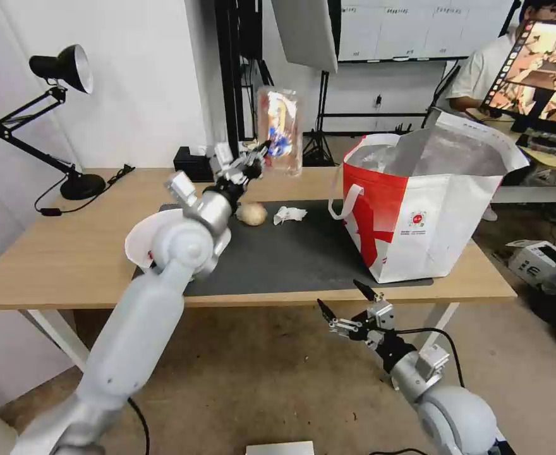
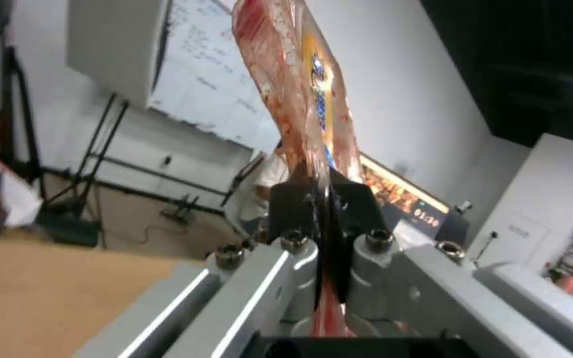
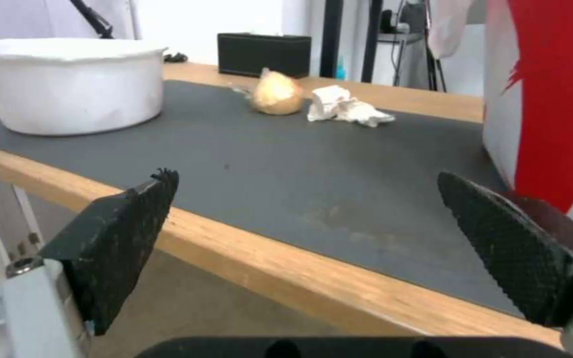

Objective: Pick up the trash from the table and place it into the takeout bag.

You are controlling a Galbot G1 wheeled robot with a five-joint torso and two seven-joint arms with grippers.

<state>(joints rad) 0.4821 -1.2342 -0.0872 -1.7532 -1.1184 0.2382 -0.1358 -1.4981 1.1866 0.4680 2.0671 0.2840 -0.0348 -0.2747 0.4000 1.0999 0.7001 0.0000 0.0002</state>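
table: long light-wood top, dark grey mat across the middle; right wrist view shows the near edge and mat close up
takeout bag: white and red, stands upright on the right end of the mat, mouth open, foil lining visible in head view; right wrist view catches just its red-and-white side wall
left arm: raised over the table, reaching toward the back edge
bowl: white, on left part of mat, mostly hidden behind left arm in head view; right wrist view shows its whole side, contents not visible
clamshell tray: clear plastic, empty but for reddish smears, held up in the air above the table, left of the bag; left wrist view shows its edge pinched
left gripper: jaws closed on the clamshell tray's edge
right gripper: low, in front of table edge, below the bag, jaws wide apart, holding nothing
tissue box: black, back of table
beige ball: on mat, just beside napkin
napkin: crumpled, white, on mat
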